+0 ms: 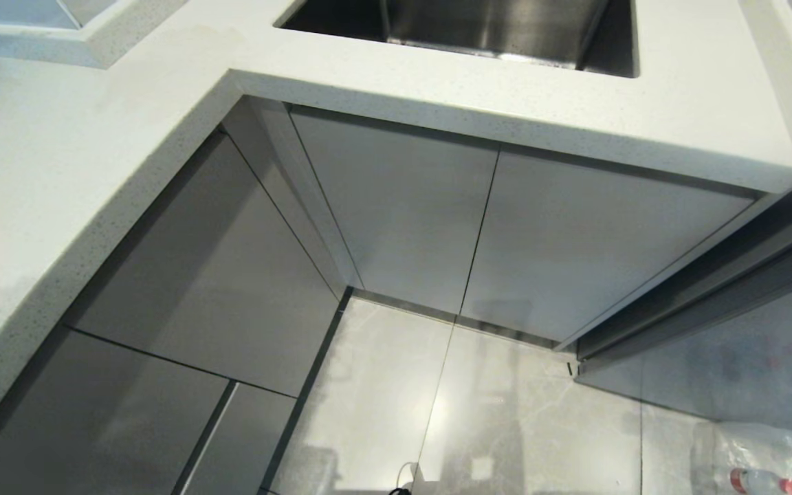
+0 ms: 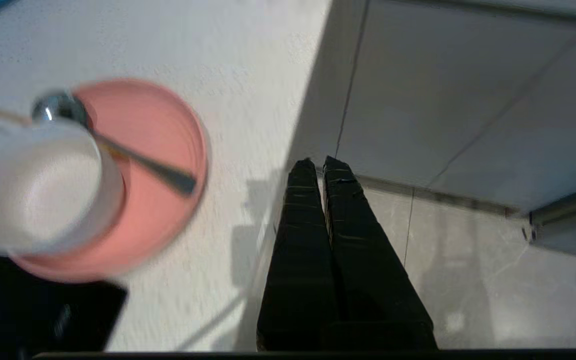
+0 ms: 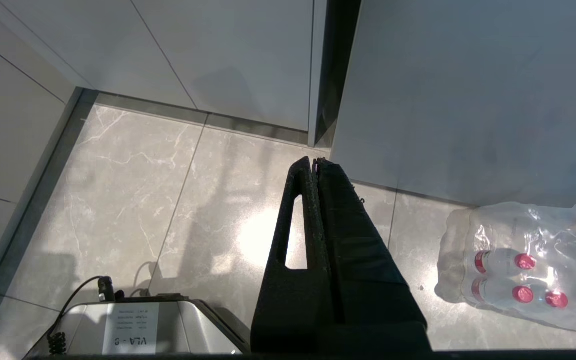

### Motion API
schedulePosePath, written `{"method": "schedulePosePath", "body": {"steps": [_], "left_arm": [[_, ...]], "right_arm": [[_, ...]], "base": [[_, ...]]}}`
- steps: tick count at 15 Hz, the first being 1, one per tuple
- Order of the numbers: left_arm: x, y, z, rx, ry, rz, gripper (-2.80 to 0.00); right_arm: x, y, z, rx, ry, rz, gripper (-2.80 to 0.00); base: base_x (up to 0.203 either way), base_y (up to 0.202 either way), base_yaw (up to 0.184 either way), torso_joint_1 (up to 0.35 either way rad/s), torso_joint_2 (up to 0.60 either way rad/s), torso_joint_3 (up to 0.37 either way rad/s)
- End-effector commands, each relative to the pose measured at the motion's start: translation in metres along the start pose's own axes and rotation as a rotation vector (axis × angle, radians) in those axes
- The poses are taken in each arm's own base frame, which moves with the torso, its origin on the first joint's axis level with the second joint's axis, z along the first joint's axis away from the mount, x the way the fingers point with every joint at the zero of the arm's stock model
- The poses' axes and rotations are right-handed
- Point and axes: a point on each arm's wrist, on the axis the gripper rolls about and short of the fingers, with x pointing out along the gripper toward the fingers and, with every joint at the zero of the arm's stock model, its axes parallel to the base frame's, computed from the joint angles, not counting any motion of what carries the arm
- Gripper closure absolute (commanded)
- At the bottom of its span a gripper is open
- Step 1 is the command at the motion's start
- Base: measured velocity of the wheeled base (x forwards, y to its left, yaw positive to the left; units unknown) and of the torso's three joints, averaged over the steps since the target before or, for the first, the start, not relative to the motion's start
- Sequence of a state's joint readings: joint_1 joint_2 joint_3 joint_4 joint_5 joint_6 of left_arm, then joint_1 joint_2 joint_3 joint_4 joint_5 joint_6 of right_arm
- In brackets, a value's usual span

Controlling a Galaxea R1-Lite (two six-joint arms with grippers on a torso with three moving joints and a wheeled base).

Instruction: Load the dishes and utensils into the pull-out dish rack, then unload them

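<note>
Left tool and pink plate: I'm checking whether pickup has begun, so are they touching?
Apart. In the left wrist view, bare countertop separates the shut left tool from the pink plate, which carries the bowl and spoon.

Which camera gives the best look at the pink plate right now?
The left wrist view: the pink plate shows nearly whole on the countertop, with the white bowl and spoon on it. The head view catches only a sliver at its left edge. The right wrist view shows none of it.

White speckled countertop (image 2: 178, 60), pink plate (image 2: 158, 150) lying on it, cream bowl (image 2: 33, 190) and spoon (image 2: 143, 165) on the plate
</note>
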State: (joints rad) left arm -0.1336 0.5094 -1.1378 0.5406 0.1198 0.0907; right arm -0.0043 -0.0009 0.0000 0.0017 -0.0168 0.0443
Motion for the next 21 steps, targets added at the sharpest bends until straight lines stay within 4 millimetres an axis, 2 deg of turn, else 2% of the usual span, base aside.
{"method": "schedulePosePath", "body": {"steps": [1,3,5,9,12,16,19,21], "left_arm": [[-0.045,-0.006,-0.046,0.007,-0.077,0.017,0.00],[-0.051,-0.016,-0.094,0.015,-0.043,0.003,0.00],[-0.045,-0.022,-0.137,0.015,0.019,-0.015,0.00],[-0.011,-0.025,-0.190,-0.028,0.091,0.044,0.00],[0.011,-0.027,-0.226,0.006,0.082,0.100,0.00],[0.016,-0.028,-0.234,0.038,0.053,0.075,0.00],[0.016,-0.029,-0.236,0.128,0.058,0.025,0.00],[0.017,-0.029,-0.236,0.109,0.053,0.014,0.00]], "right_arm": [[0.000,0.000,0.000,0.000,0.002,-0.001,0.00],[0.000,0.000,-0.001,0.000,0.004,-0.001,0.00],[0.000,0.000,0.000,0.000,0.002,-0.001,0.00],[0.000,0.000,0.000,0.000,0.002,0.000,0.00],[0.000,0.000,0.000,0.000,0.003,0.001,0.00],[0.000,0.000,0.000,0.000,0.002,-0.001,0.00],[0.000,0.000,0.000,0.000,0.003,0.001,0.00],[0.000,0.000,-0.001,0.000,0.004,-0.001,0.00]], "base": [[0.000,0.000,0.000,0.000,0.00,0.000],[0.000,0.000,0.000,0.000,0.00,0.000],[0.000,0.000,0.000,0.000,0.00,0.000],[0.000,0.000,0.000,0.000,0.00,0.000],[0.000,0.000,0.000,0.000,0.00,0.000],[0.000,0.000,0.000,0.000,0.00,0.000],[0.000,0.000,0.000,0.000,0.00,0.000],[0.000,0.000,0.000,0.000,0.00,0.000]]}}
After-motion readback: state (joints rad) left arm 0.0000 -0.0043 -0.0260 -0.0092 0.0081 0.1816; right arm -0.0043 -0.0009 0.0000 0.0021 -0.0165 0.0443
